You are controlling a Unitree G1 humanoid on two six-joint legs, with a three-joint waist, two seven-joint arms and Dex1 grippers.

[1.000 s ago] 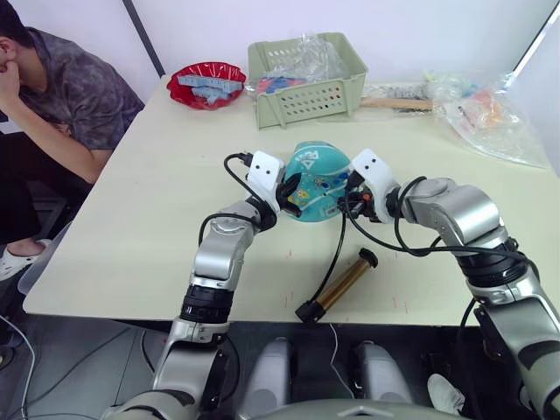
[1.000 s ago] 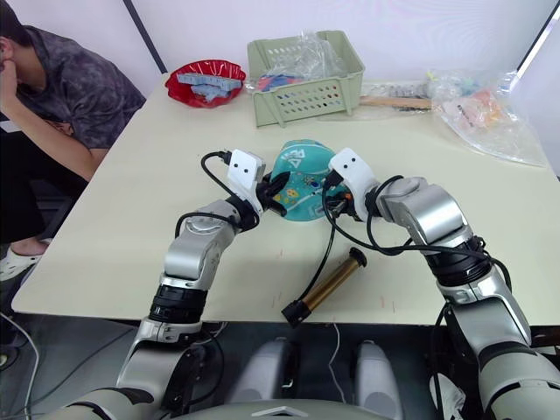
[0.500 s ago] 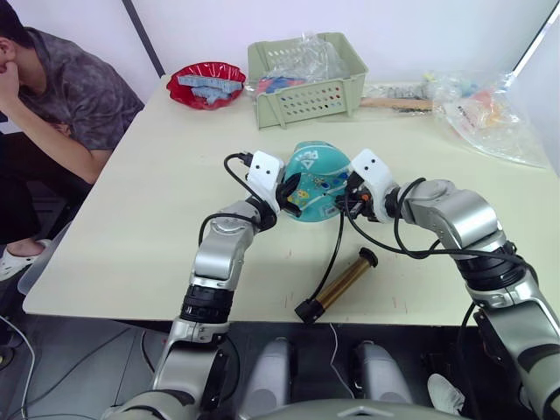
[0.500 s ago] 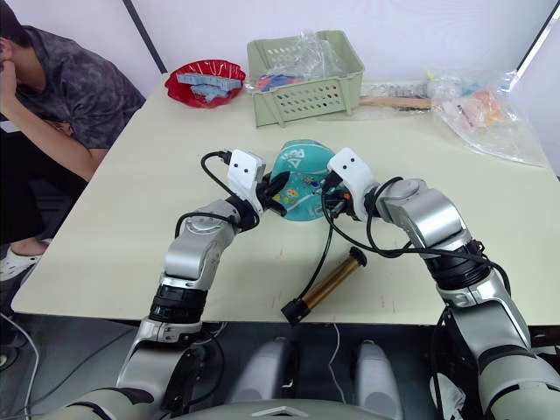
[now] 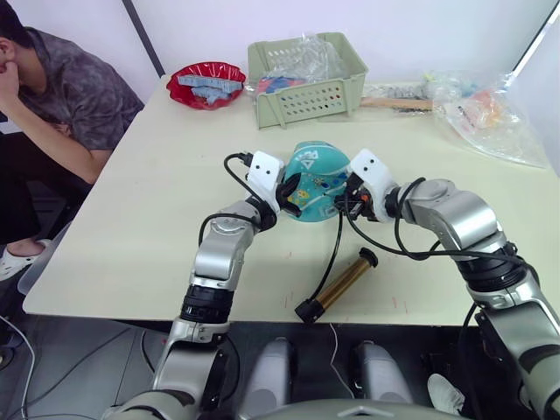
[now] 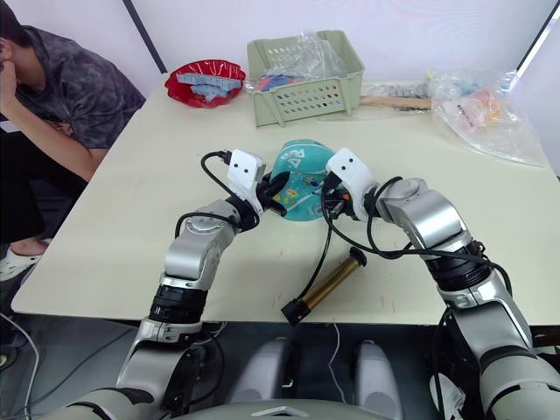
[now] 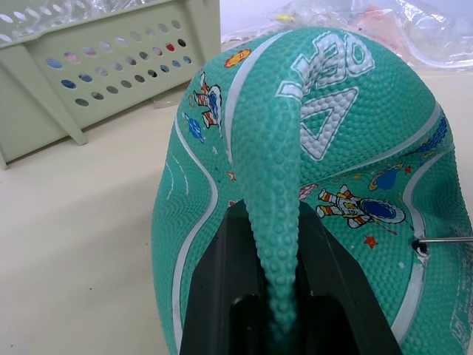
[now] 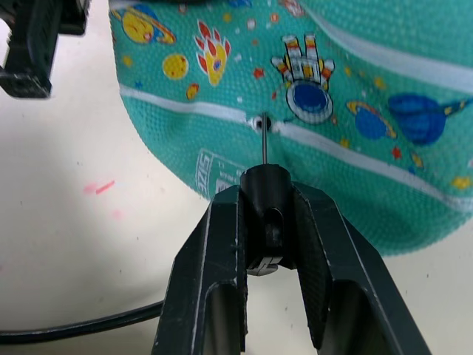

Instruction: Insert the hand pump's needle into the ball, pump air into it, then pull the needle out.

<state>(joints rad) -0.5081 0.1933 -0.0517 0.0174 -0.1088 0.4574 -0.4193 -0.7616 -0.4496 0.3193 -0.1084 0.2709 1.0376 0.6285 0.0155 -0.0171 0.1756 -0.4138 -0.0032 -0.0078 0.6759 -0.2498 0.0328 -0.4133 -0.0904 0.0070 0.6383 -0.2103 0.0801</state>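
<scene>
Barely any motion over the last second: right gripper (image 8: 267, 214), jaws clamped on the needle (image 8: 263, 148), has its tip at the valve of the ball (image 5: 317, 179), mid-tabletop. Left gripper (image 7: 275, 296) jaws stay pinched on a fold of the ball's skin; hand pump (image 5: 343, 282) lies untouched by the near edge, so insertion looks underway, not pumping.

1. Both arms are silver-grey metal shells with black ribbed joint rings at the elbows
2. Each wrist carries a white boxy camera housing with two small dark dots
3. Black cables loop loosely from the wrists along the forearms
4. The left gripper (image 5: 291, 194) and the right gripper (image 8: 267, 244) have flat, matte black fingers
</scene>
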